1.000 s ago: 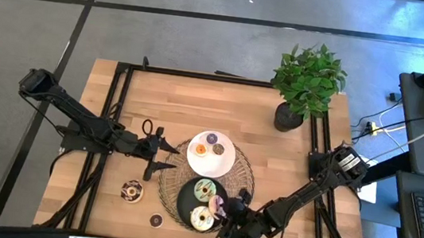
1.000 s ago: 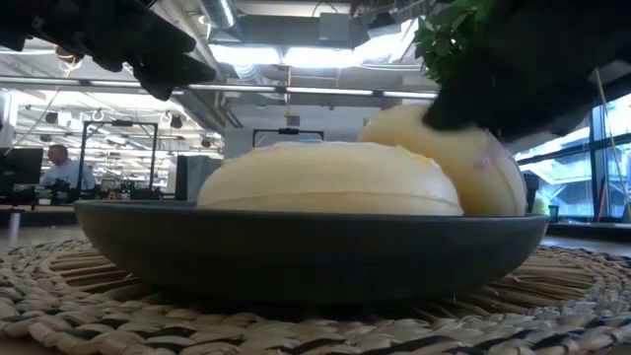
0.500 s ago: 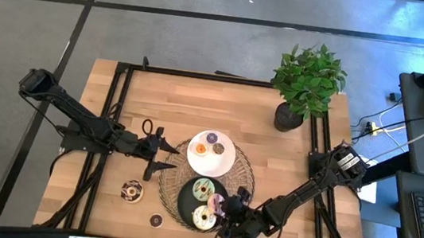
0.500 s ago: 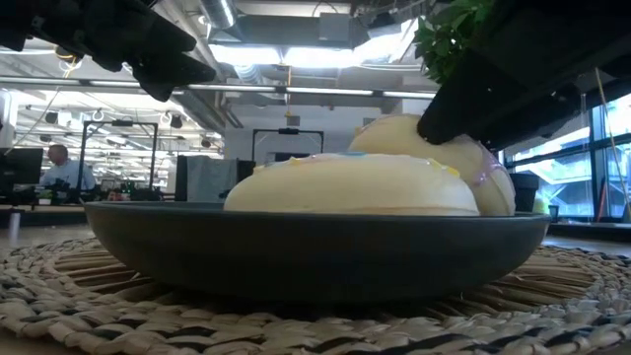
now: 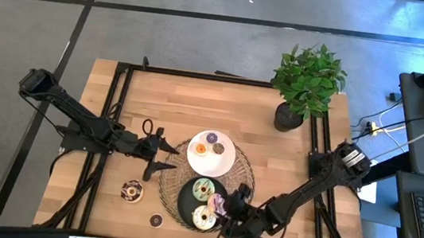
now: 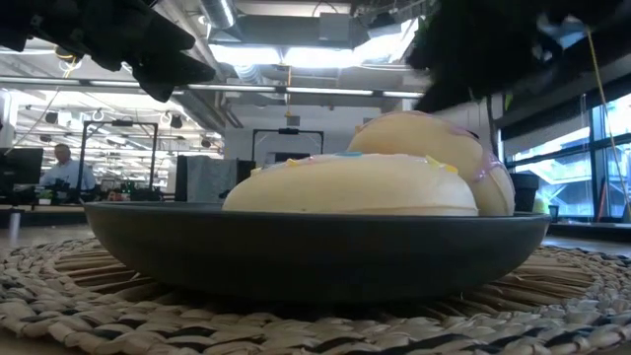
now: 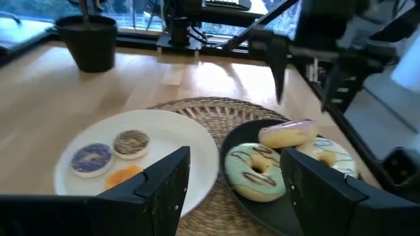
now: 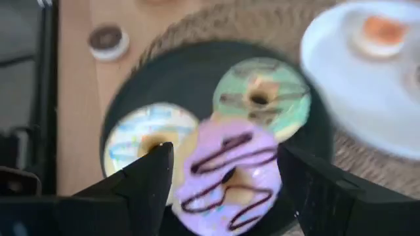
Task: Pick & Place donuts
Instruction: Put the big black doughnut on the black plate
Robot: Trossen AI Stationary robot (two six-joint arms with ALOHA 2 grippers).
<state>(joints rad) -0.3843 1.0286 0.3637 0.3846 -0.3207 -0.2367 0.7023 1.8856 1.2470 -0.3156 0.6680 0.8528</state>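
Observation:
A black plate (image 5: 184,200) holds a green donut (image 8: 261,98), a cream donut (image 8: 147,137) and a pink-striped donut (image 8: 226,174). The pink one (image 6: 444,148) leans tilted on the cream one (image 6: 350,185). My right gripper (image 8: 226,157) is open just above it, one finger on either side, and shows clear of it in the low view (image 6: 473,59). My left gripper (image 5: 172,153) hovers open at the mat's left edge. The white plate (image 7: 164,131) carries mini purple (image 7: 90,158), brown (image 7: 131,143) and orange (image 7: 125,176) donuts.
Both plates sit on a round woven mat (image 5: 242,170). A chocolate donut (image 5: 132,191) and a mini brown one (image 5: 156,220) lie on the bare wood left of the mat. A potted plant (image 5: 304,81) stands at the table's far right corner.
The pink-striped donut came down onto the black plate, coming to rest against the cream donut, which slid a little. My right gripper then rose off the pink donut and now stands clear above it.

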